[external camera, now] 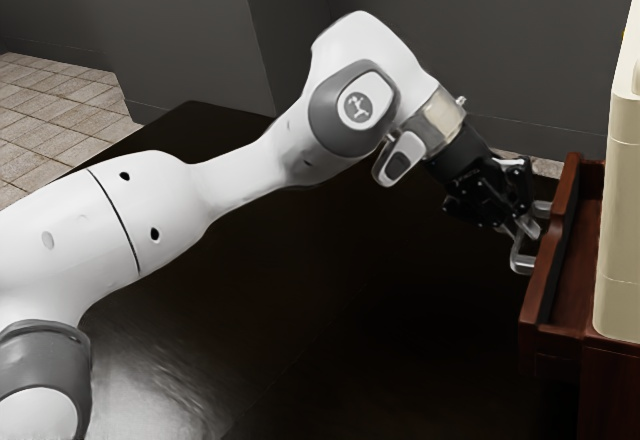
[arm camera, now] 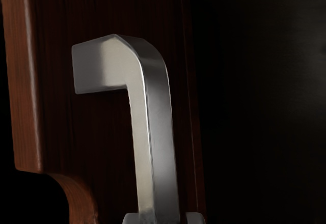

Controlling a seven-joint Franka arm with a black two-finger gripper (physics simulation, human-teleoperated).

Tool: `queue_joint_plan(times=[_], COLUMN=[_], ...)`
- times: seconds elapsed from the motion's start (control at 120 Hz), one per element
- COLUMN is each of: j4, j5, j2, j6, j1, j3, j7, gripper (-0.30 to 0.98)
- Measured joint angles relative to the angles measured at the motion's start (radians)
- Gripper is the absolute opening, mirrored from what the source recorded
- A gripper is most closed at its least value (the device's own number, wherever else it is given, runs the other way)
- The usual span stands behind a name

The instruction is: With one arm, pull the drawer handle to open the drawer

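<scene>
Grey walls (external camera: 420, 20) and pale floor tiles (external camera: 60, 95) stand well behind our pincer (external camera: 529, 230), with a dark surface (external camera: 330, 330) below it. The squared metal drawer handle (arm camera: 160, 132) is right at our pincer's tips; we read them as pinching its long bar from both sides, so that a backward pull has something solid to draw on. The handle's bent end stands off the wood, leaving room for our tips around the bar. Just ahead of the pincer is the reddish wooden drawer front (external camera: 540, 290), out from the cabinet (external camera: 612, 390), its inside partly bared: we judge the drawer partway open. The cream, block-like object (external camera: 618, 230) lies farther ahead. Our white arm (external camera: 245, 175) reaches in from behind the pincer; drawing straight back seems wise, since a sideways drag might bind the drawer or slip our hold.
</scene>
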Motion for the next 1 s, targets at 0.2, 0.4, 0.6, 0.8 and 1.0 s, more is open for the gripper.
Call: queue_joint_plan(times=[0.2,0.4,0.6,0.8,1.0], j4=[-0.112,-0.194,-0.284,-0.313,-0.318], j5=[0.005,0.026,0.030,0.021,0.019], j2=[-0.078,-0.143,-0.209,-0.230,-0.245], j6=[0.000,-0.001,-0.001,0.002,0.002], j1=[0.080,0.147,0.196,0.224,0.229], j3=[0.000,-0.005,-0.007,-0.015,-0.023], j7=[0.000,0.000,0.000,0.001,0.000], gripper=[-0.01,-0.02,-0.03,-0.06,-0.07])
